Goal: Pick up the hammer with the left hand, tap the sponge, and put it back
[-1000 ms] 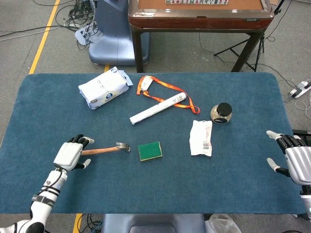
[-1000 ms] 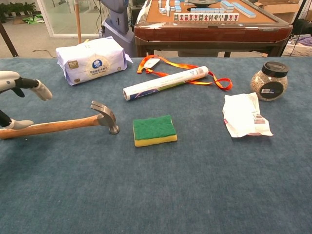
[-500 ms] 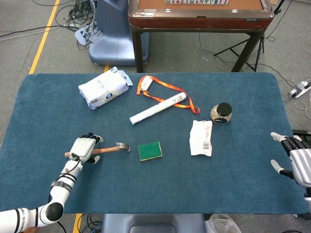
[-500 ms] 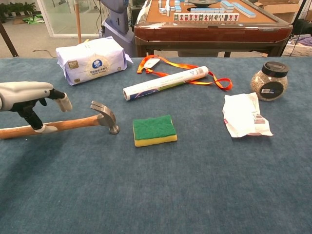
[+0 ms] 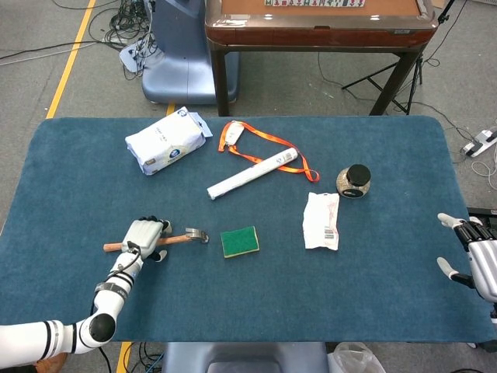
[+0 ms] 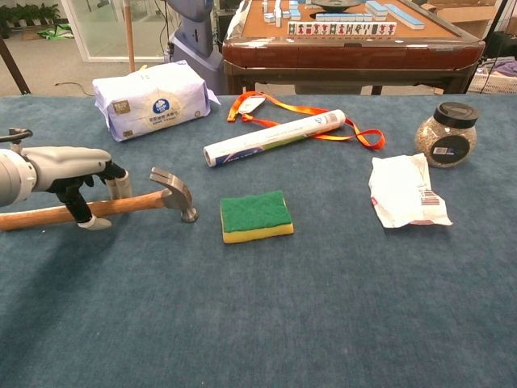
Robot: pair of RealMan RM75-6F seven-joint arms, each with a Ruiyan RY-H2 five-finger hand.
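A lidded glass jar (image 6: 447, 134) holds grainy contents. The left hand (image 6: 71, 172) straddles the hammer (image 6: 121, 204) handle, fingers apart; the right hand (image 5: 481, 259) is spread wide.

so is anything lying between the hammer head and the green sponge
Nothing visible. The metal head of the wooden-handled hammer and the green-and-yellow sponge are separated only by bare blue carpet. The left hand sits over the handle, its fingers on either side.

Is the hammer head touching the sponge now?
Apart. In the chest view, a strip of bare blue cloth separates the hammer head from the sponge.
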